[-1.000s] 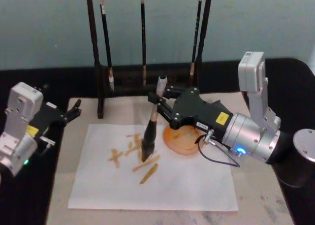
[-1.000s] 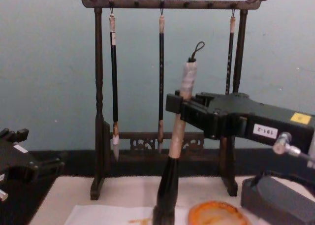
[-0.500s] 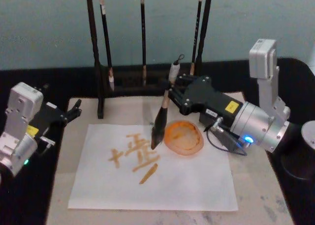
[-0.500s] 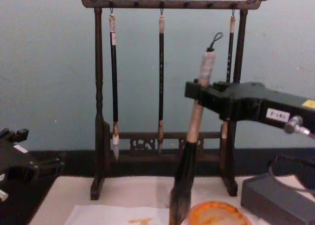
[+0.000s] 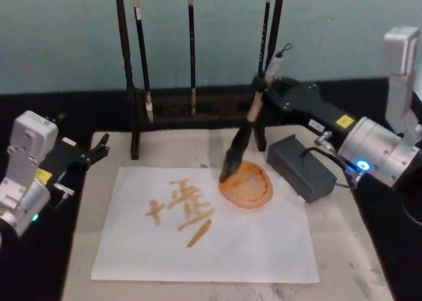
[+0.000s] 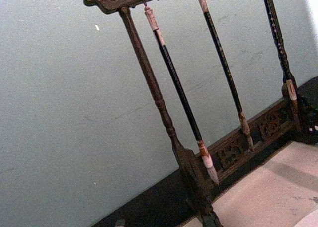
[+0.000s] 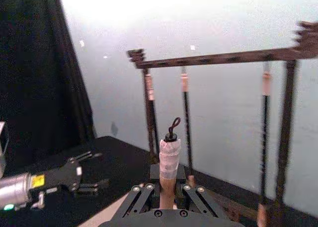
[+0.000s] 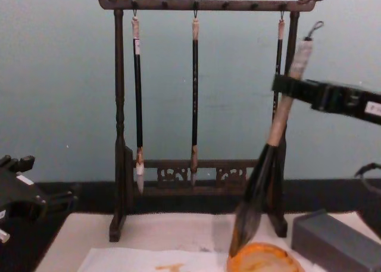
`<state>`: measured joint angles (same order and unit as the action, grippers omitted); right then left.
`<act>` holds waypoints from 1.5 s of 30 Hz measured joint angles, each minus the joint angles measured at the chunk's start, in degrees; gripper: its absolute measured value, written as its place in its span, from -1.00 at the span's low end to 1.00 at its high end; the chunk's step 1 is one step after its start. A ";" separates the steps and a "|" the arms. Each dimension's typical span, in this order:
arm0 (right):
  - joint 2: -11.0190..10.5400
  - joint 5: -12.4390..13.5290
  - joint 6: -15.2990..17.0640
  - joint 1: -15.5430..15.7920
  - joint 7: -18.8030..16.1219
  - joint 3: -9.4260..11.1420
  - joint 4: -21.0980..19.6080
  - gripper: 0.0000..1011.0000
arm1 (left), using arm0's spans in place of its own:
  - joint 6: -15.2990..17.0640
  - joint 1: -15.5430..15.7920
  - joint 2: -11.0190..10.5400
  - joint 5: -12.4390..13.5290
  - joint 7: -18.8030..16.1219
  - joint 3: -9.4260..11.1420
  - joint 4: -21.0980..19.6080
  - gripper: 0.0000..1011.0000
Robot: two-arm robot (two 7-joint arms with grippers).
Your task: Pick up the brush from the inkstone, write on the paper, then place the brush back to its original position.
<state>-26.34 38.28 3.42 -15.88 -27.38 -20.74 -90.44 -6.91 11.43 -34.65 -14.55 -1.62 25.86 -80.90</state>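
Right hand (image 5: 258, 93) clamped the brush (image 5: 242, 137) at its pale handle; we judged it light, stiff, soft-bristled; left hand (image 5: 99, 146) parked, spread apart.

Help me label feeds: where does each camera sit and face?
Head: high, looking down on thin white paper sheet; left gripper parked, right gripper holding large beige-black brush by round orange inkstone.
Chest: low, facing forward; right gripper at right.
Left wrist: faces dark wooden brush rack.
Right wrist: over its gripper, toward rack.
Shared: all show the rack.
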 joint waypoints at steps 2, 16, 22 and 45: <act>-0.11 1.13 0.75 0.01 0.33 0.59 0.21 -0.66 | 0.00 0.00 0.00 0.00 0.00 0.00 0.00 1.00; 0.33 18.23 11.82 0.31 4.29 7.59 5.17 -0.66 | 0.00 0.01 0.00 0.00 0.00 0.00 0.00 1.00; 1.55 25.78 17.19 -0.58 5.88 9.87 8.51 -0.66 | 0.00 0.00 0.00 0.00 0.00 0.00 0.00 1.00; 4.63 39.24 25.20 -5.60 11.62 11.42 22.10 -0.66 | 0.00 0.00 0.00 0.00 0.00 0.00 0.00 1.00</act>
<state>-21.71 77.52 28.63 -21.48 -15.76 -9.32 -68.34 -6.91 11.43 -34.65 -14.55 -1.62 25.86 -80.90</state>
